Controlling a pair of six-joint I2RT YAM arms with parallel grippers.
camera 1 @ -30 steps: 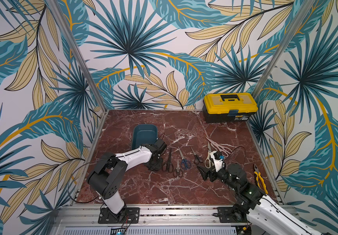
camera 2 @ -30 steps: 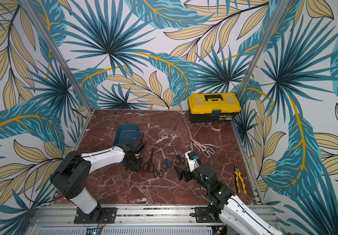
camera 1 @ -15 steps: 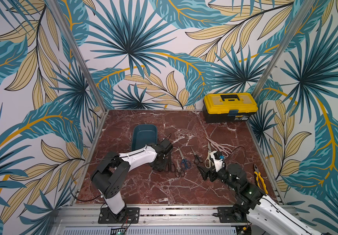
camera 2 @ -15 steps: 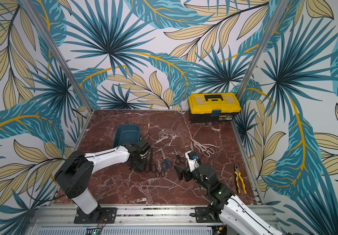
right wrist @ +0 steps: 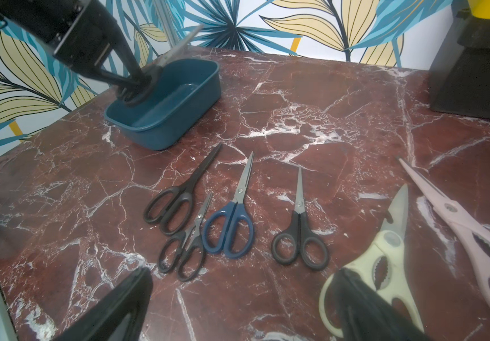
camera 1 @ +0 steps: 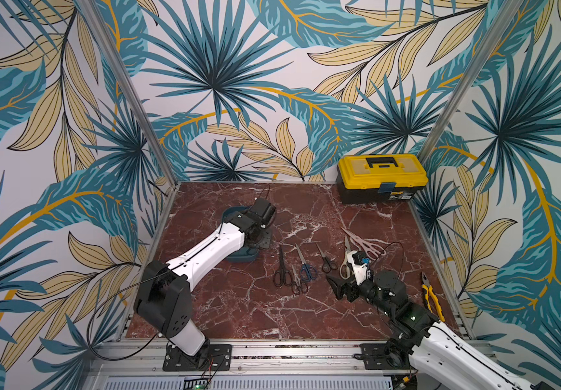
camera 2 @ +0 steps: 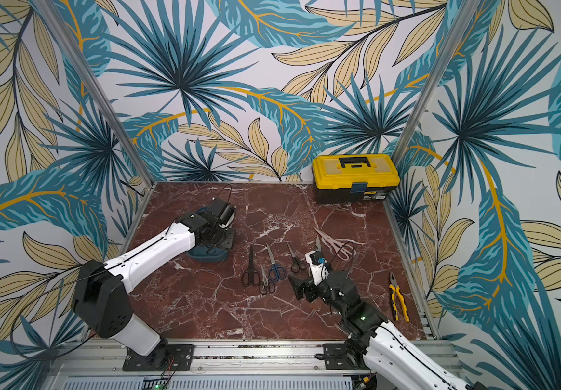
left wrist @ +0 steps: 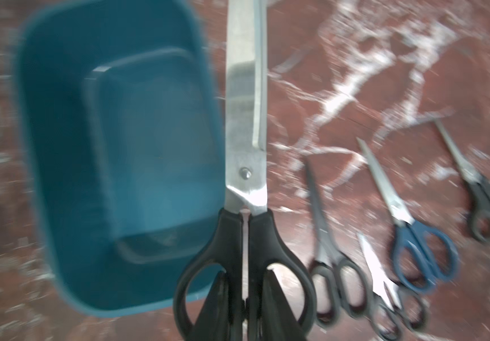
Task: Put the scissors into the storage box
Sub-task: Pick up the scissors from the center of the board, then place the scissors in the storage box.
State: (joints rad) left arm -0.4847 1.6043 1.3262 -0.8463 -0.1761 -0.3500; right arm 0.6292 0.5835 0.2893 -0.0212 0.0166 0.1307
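Left wrist view: left gripper (left wrist: 245, 295) squeezed tight on the big black scissors (left wrist: 246, 165) by the handles.
Where: in the air over the storage box (left wrist: 60, 153), above its long rim nearest the loose scissors.
Which way: blades shut; long line runs along the box's long side, tips away from the gripper, tilted up.
Right gripper (right wrist: 243, 273): wide open, empty, well apart from the box.
Waiting: blue-handled scissors (right wrist: 229, 227) and five more pairs on the table (right wrist: 326, 103) beside the box.
Could go wrong: dropped now, the scissors may hit the rim and slide out, since they are off the middle; they look about box-long, so tips could poke out.
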